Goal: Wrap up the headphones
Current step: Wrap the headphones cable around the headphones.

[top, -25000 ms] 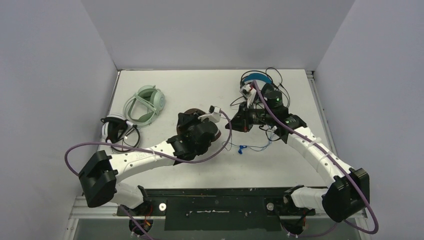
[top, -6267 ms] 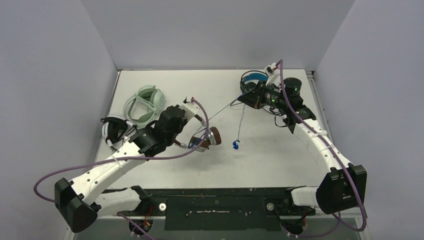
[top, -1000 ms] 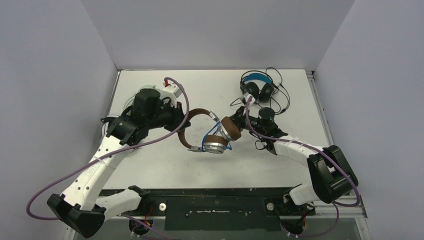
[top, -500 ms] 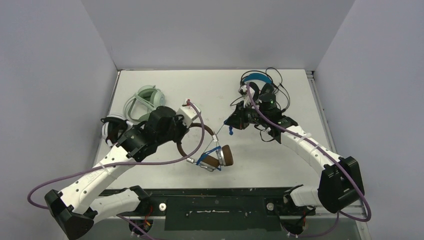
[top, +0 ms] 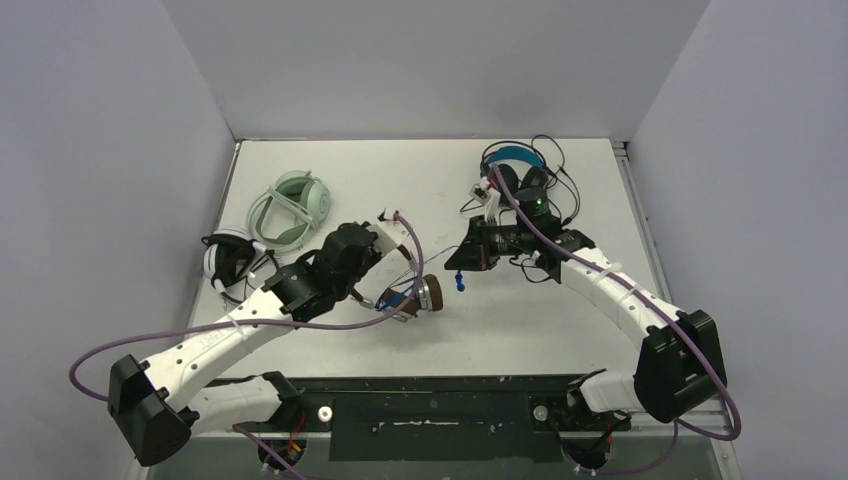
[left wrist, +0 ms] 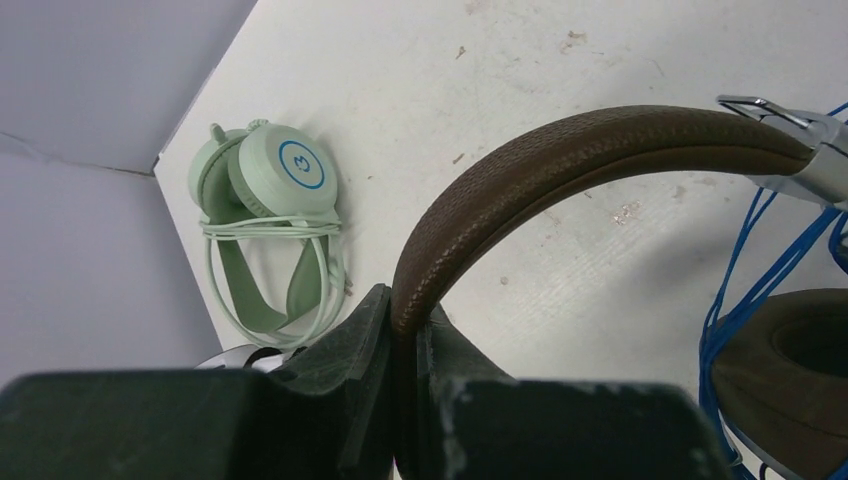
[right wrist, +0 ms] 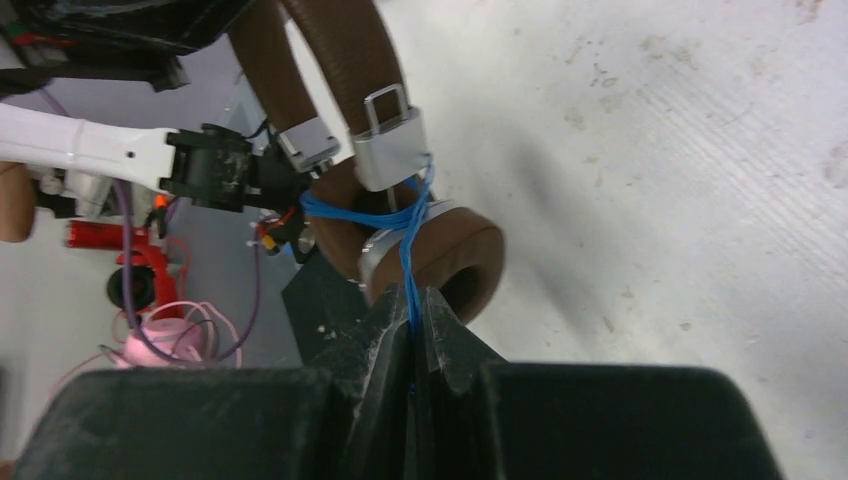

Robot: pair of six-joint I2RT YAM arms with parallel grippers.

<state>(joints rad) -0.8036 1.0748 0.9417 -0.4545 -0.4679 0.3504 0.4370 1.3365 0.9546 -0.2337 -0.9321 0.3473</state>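
Brown headset sits slightly higher in frame than half second ago. Left gripper clenched on headband; right gripper pinches blue cord, earcups just left of it in overhead view.

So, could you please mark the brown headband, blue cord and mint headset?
brown headband (left wrist: 560, 160), left wrist view, arch
blue cord (right wrist: 400, 213), right wrist view, wrapped bundle
mint headset (left wrist: 285, 170), left wrist view, earcup
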